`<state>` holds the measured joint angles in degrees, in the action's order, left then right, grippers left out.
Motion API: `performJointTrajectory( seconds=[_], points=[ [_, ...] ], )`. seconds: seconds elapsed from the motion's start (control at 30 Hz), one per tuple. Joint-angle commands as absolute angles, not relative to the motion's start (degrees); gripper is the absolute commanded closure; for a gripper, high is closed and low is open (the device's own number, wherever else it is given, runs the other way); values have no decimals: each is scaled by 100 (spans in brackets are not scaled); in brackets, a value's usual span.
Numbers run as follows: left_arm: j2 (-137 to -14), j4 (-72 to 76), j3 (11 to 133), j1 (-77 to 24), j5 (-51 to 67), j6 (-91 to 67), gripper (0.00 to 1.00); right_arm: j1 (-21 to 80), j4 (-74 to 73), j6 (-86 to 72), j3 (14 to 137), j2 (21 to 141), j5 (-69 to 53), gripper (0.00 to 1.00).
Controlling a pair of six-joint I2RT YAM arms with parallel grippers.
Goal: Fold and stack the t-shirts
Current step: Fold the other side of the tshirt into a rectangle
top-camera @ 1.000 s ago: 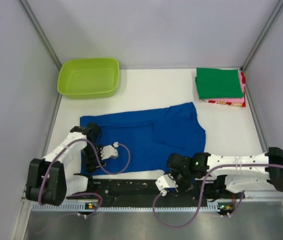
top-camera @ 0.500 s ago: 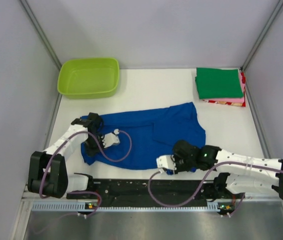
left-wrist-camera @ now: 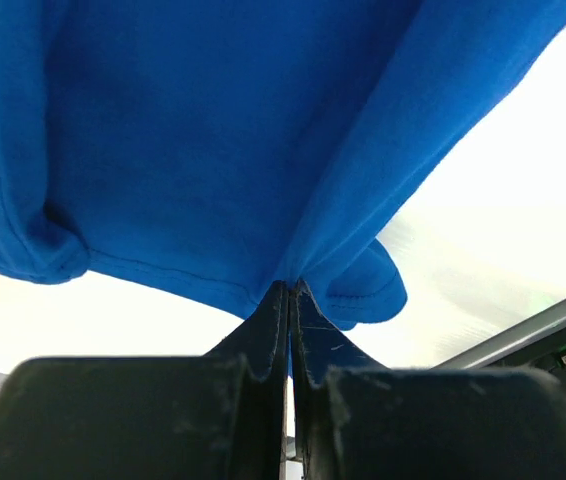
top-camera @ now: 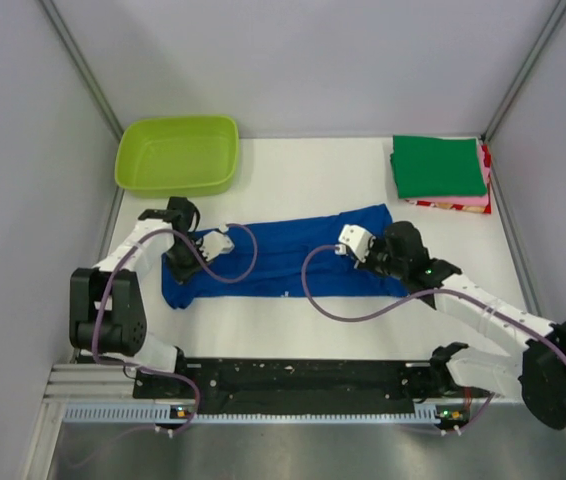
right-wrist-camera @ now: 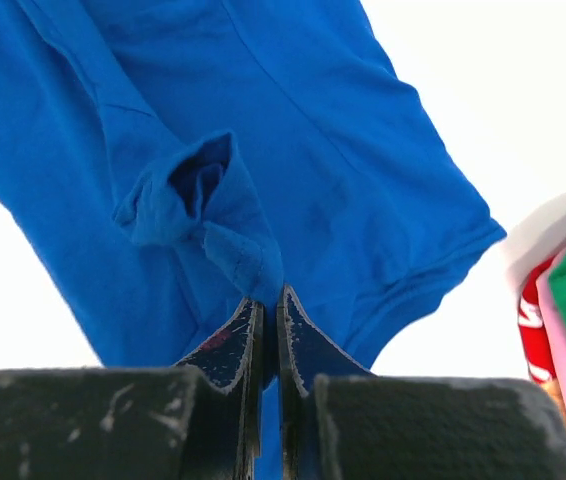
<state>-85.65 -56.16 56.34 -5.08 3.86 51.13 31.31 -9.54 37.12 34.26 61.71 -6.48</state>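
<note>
The blue shirt lies across the middle of the table, looking doubled lengthwise. The left gripper is clamped tight on its edge at 9 o'clock, the right gripper on a bunched edge at 3 o'clock, likely a matched pinch so the fold towards 12 lies even. The folded stack sits at 1 o'clock

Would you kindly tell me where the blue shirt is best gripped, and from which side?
Probably by a pinched edge near each end, from above: the blue shirt lies as a flat, wide band, so a single grip would let it sag. The left claw and right claw each pinch a fold that way.
</note>
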Motion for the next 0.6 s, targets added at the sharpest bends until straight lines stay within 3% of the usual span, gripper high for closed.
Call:
performJointTrajectory(
  seconds=[0.0, 0.1, 0.33, 0.5, 0.57],
  points=[
    [-8876, -5537, 5976, -413, 536, 5001, 100, 2910, 165, 4095, 3524, 6845, -879, 100],
    [-9096, -5493, 6073, -334, 457, 4975, 98, 2787, 237, 4227, 3691, 7355, -853, 100],
    [-9351, -4607, 6564, 130, -226, 4615, 70, 2628, 772, 4061, 3893, 8050, -844, 100],
    [-9501, -4385, 7452, 466, -483, 4333, 60, 2602, 949, 3701, 4113, 8402, -266, 89],
    [-9414, -4805, 7567, 457, -30, 4569, 55, 2567, 932, 3429, 4175, 8455, -54, 84]
  ],
)
